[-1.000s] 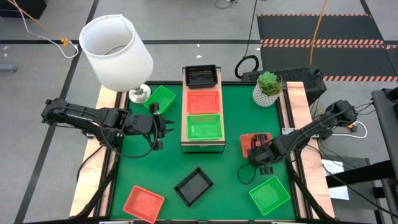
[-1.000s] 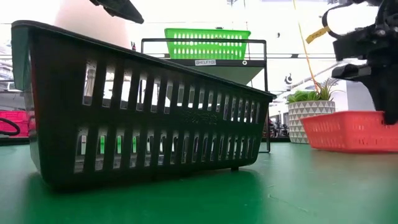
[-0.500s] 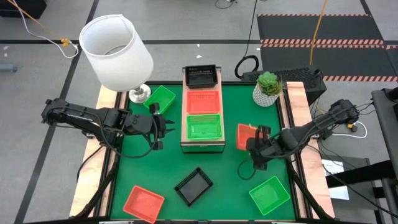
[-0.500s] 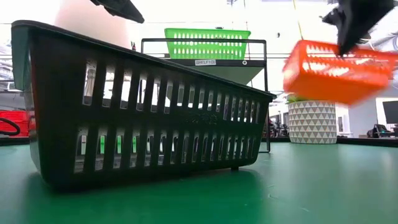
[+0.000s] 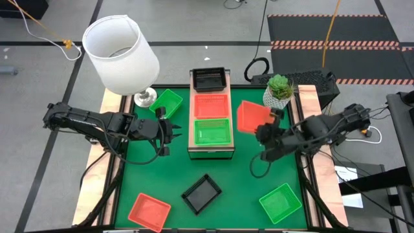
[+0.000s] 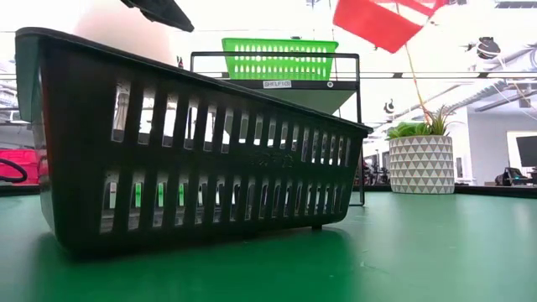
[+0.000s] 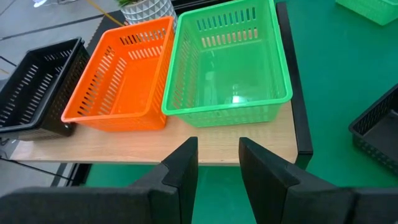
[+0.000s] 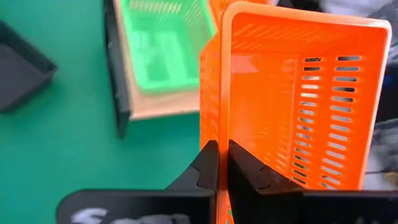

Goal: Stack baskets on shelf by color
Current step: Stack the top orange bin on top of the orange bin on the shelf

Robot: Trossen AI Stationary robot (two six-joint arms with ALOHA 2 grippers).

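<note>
My right gripper (image 5: 264, 133) is shut on an orange-red basket (image 5: 251, 116), held in the air right of the shelf (image 5: 210, 151); the low view shows the basket tipped high up (image 6: 377, 21). The shelf carries a black basket (image 5: 209, 79), an orange-red one (image 5: 211, 105) and a green one (image 5: 213, 131) in a row, resting on their bottoms. My left gripper (image 5: 173, 129) hovers open left of the shelf, facing the green basket (image 7: 227, 68). Loose on the mat are a green basket (image 5: 167, 102), an orange-red one (image 5: 149, 211), a black one (image 5: 202, 193) and a green one (image 5: 281, 202). My right gripper pinches the orange-red basket by the rim of one side wall (image 8: 215, 134), with one finger inside the basket and one outside. The basket is lifted clear of the table and tipped, reaching away from the fingers toward the far edge.
A white lamp (image 5: 121, 55) stands at the far left corner and a potted plant (image 5: 279, 92) at the far right, close to the held basket. Pale wooden planks (image 5: 97, 168) line both sides of the green mat. Bare mat lies between the shelf and the near baskets.
My right gripper has lifted the orange-red basket off the mat and carried it up, toward the far edge and a little toward the shelf. The basket, flat on the table a second ago, now hangs tipped high in the air. The left arm kept still.
</note>
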